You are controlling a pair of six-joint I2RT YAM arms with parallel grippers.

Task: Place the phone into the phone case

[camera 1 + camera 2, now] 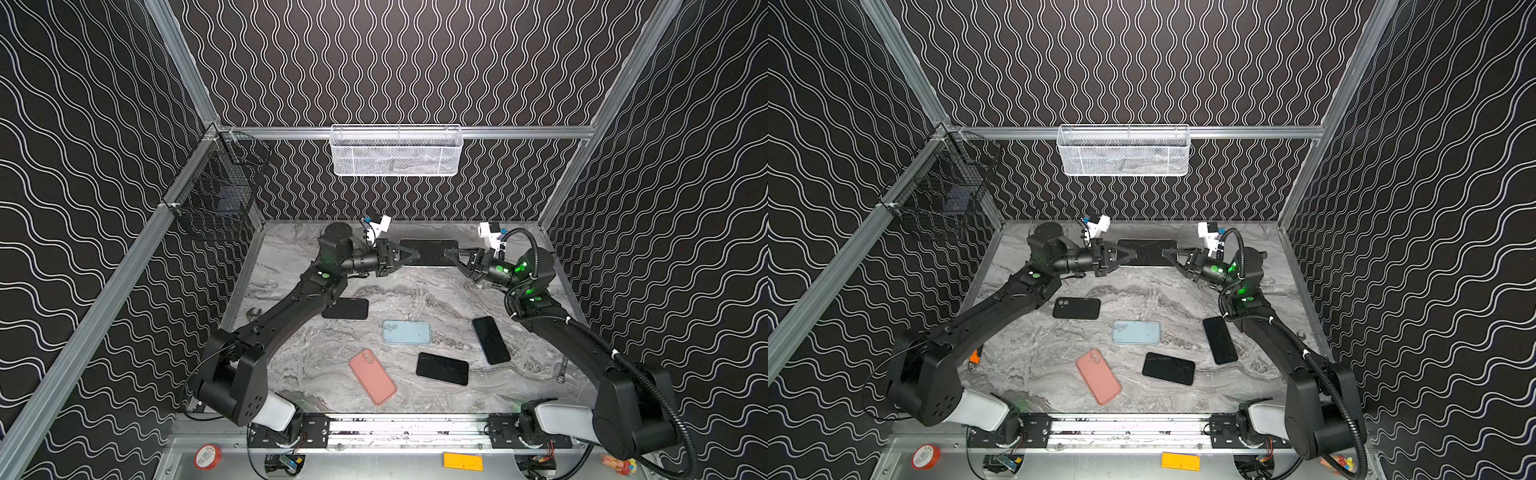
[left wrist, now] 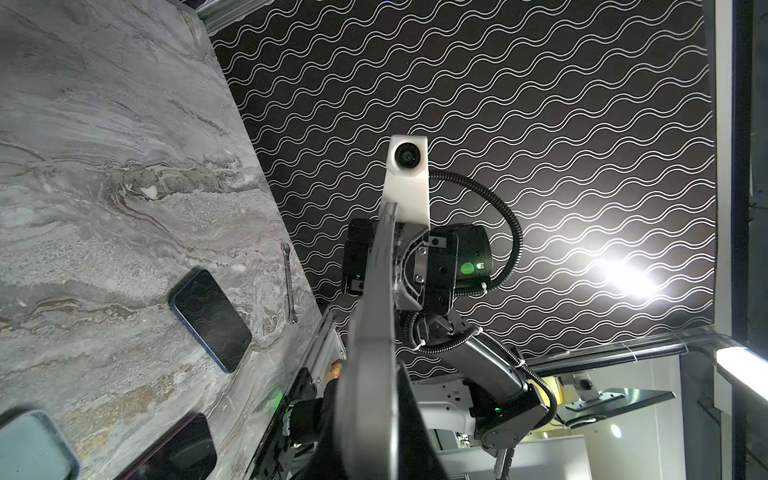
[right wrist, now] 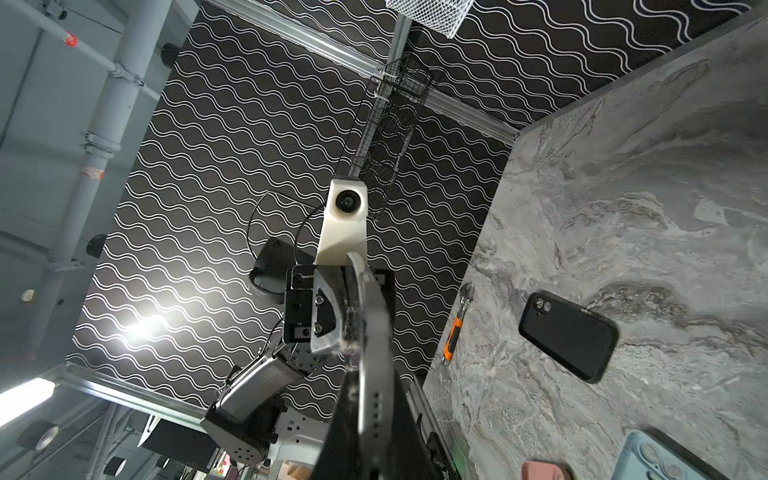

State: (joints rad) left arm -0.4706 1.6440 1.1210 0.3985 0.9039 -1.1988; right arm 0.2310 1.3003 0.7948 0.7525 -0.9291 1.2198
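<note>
A dark-screened phone (image 1: 428,251) with a silver edge is held above the back of the table between both grippers. My left gripper (image 1: 417,252) is shut on its left end and my right gripper (image 1: 445,252) is shut on its right end. Each wrist view shows the phone edge-on (image 2: 372,332) (image 3: 374,374), running from the fingers toward the other arm. Three phone cases lie further forward on the table: a black one (image 1: 345,308) partly under the left arm, a light blue one (image 1: 406,332) and a pink one (image 1: 372,376).
Two more dark phones (image 1: 491,340) (image 1: 442,368) lie front right on the marble table (image 1: 415,291). A wrench (image 1: 252,313) lies at the left edge and another (image 1: 562,370) at the right edge. A white mesh basket (image 1: 396,150) and a black wire basket (image 1: 216,195) hang on the walls.
</note>
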